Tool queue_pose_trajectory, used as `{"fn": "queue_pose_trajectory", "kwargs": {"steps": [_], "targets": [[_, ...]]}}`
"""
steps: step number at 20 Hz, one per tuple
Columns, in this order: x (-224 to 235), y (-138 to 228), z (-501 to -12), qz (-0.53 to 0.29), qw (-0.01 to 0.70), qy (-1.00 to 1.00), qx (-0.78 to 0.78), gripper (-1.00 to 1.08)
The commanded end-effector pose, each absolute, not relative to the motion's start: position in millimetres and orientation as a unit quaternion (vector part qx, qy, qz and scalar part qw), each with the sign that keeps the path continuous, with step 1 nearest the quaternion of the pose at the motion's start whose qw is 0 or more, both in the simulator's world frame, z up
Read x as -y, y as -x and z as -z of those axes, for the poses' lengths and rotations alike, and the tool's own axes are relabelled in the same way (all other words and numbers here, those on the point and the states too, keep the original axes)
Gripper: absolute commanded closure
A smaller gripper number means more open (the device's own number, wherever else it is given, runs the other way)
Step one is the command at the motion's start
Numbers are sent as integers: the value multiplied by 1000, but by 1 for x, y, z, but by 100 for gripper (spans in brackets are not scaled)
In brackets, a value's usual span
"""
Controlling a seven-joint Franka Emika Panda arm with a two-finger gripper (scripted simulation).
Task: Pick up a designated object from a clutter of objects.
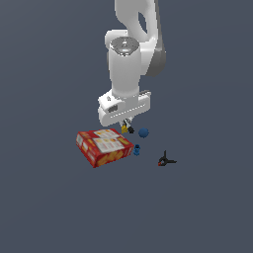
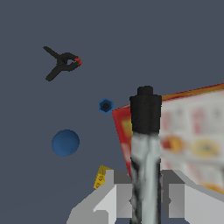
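The arm stands almost straight down over the pile, and its gripper [image 1: 126, 123] hangs low, just above the far edge of the red box [image 1: 104, 147]. From the wrist view the reason for that posture is plain: the pen [image 2: 145, 153] runs up between the two fingers [image 2: 177, 199], white shaft pinched at the sides and black cap sticking out past the tips, so the gripper looks closed down narrow on it — a slim thing needs a straight, centred pinch or it would twist out. In the exterior view the pen is barely visible, only a small dark and pale sliver under the hand, and I cannot tell from there whether it is clear of the floor. The rest of the pile lies loose around it: the blue ball [image 1: 144, 132] just beside the gripper towards the exterior view's right, a small blue nut-like piece [image 1: 137, 149] by the box's corner, a tiny yellow piece [image 2: 101, 176] close against the fingers, and the black clamp [image 1: 166, 160] with its red tip well apart from the rest. My guess is the grasp is made and what remains is a clean lift — the yellow piece sits near enough that it might get nudged.
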State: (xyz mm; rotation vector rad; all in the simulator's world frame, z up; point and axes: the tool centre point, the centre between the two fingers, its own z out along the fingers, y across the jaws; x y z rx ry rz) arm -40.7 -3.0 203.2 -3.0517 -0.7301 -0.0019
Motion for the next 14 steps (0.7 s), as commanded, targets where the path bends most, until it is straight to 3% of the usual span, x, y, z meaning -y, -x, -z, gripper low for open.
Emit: {"fn": "queue_pose_trajectory", "kwargs": {"steps": [1,14], "targets": [[26,35,-226,1,2,972,233,108],[139,4,-336,0,1,973,232,108]]}}
